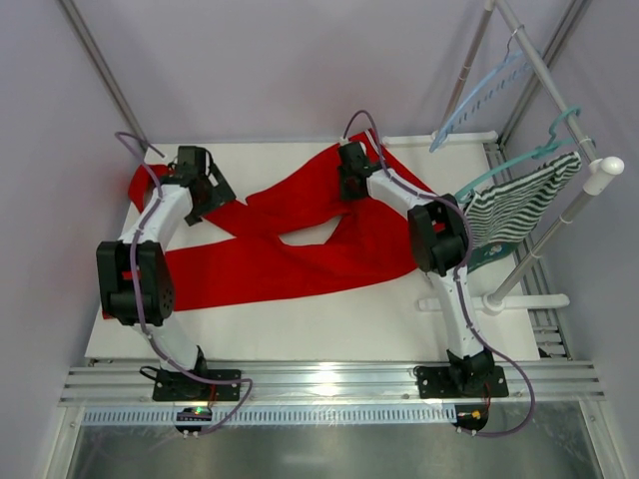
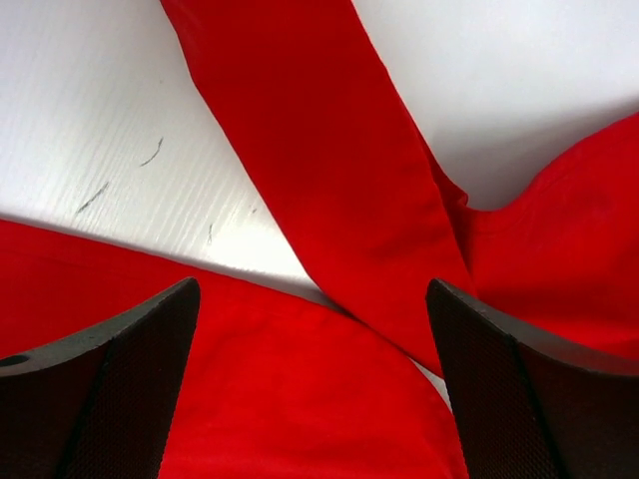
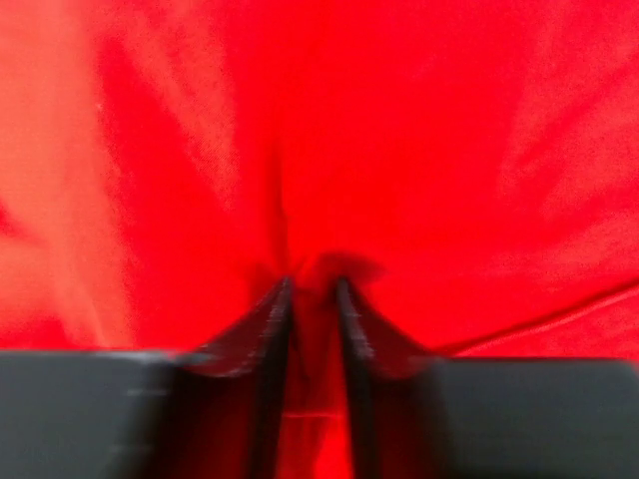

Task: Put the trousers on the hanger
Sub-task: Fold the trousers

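Red trousers point(image 1: 250, 269) are lying crossed on the table point(image 1: 300, 319); your right gripper point(image 3: 312, 287) is pinching a fold (left gripper point(image 2: 312, 291) is hovering wide open). You should be checking the bite holds enough cloth before lifting toward the hanger point(image 1: 477, 103).

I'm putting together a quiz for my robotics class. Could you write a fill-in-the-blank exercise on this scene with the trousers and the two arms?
1. The left gripper hovers ____ above the trousers.
2. The right gripper pinches a fold of the ____.
3. The pale blue hanger hangs from a rack to the ____ of the table.

Missing words: open; trousers; right.
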